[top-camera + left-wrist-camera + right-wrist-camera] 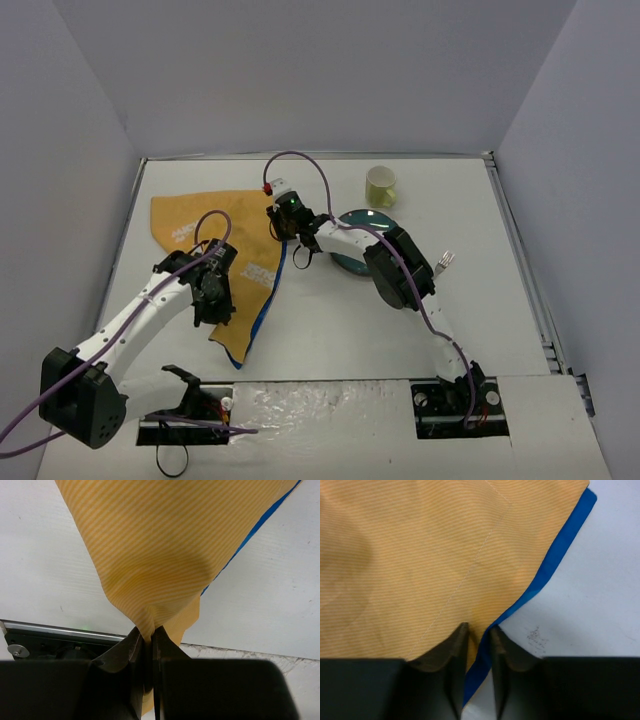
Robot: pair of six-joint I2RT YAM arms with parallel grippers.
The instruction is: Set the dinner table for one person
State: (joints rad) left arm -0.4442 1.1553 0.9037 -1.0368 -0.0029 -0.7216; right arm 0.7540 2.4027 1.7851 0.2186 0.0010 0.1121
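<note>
Jaws of the left gripper (148, 636) are clamped on a bunched corner of the orange-yellow placemat (195, 225). The placemat lies rumpled on the left part of the white dinner table (330, 330), which spans the whole scene. The right gripper (479, 630) straddles the placemat's blue edge (555, 555) with its jaws narrowly apart; whether they pinch it I cannot tell. Right of it sit a teal plate (362, 220), a yellow-green cup (381, 186) and a fork (445, 262).
</note>
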